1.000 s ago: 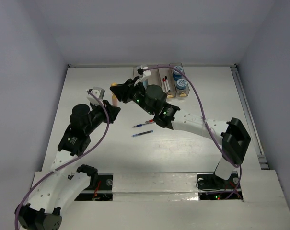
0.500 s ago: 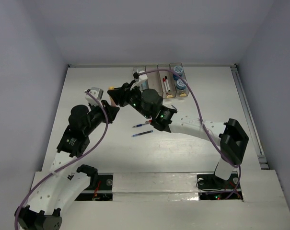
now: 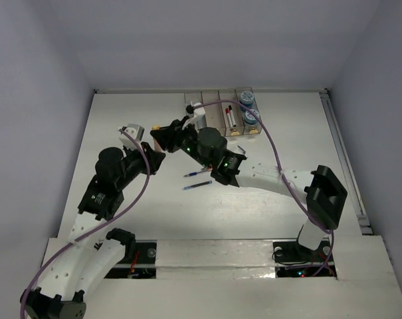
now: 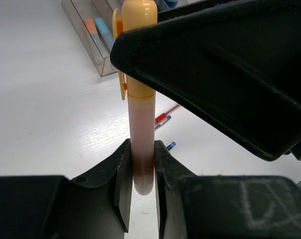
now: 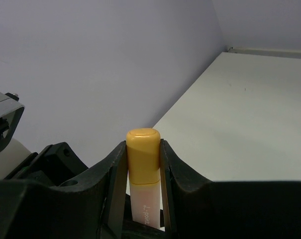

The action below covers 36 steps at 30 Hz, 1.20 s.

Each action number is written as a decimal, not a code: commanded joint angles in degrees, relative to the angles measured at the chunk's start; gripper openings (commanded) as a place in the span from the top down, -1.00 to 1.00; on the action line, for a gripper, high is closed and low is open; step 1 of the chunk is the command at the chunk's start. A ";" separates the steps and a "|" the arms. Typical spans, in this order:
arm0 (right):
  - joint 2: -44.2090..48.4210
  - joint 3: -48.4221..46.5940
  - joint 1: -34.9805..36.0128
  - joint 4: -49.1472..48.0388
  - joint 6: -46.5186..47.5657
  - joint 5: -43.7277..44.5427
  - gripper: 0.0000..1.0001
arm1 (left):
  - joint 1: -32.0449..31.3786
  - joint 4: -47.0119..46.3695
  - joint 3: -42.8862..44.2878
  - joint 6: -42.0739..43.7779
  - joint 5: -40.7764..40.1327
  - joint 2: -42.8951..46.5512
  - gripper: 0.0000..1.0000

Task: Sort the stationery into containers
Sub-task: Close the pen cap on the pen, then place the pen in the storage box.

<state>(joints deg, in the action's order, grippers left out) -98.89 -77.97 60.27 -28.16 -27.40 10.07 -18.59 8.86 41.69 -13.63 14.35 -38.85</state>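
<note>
Pink-barrelled in the left gripper (image 4: 141, 162), orange-capped in the right gripper (image 5: 143, 172): clamps one highlighter (image 4: 141, 119) at both ends, containers (image 3: 212, 105) by the table's (image 3: 287, 139) far edge, nearer the right.

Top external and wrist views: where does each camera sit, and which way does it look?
Top external: fixed above and behind the arms, looking down on the white table; both arms show.
Left wrist: on the left arm, looking past the left gripper toward the row of translucent grey bins; its fingers show.
Right wrist: on the right arm, looking past the right gripper at the pale wall; its fingers show.
Shared: both wrist views show the pink marker with a yellow-orange cap, gripped at both ends.
</note>
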 commanded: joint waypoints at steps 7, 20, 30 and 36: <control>5.46 12.49 1.69 7.42 -4.42 -8.92 1.00 | 0.57 -10.53 3.04 -1.84 -1.87 -0.17 1.00; 6.61 23.21 3.36 5.14 -8.55 -13.84 1.00 | 0.57 -11.68 14.10 -2.55 -1.87 -6.41 1.00; 4.85 29.81 6.34 3.38 -11.45 -13.93 1.00 | -0.48 -11.32 23.61 0.71 -7.66 -11.24 1.00; 3.36 28.93 8.36 3.55 -11.28 -15.60 1.00 | -1.01 -12.73 26.24 1.15 -9.69 -14.85 1.00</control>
<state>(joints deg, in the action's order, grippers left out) -91.44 -54.41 59.33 -45.12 -40.23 11.99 -22.28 31.18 57.49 -11.25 20.95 -53.54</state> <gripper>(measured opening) 0.338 0.156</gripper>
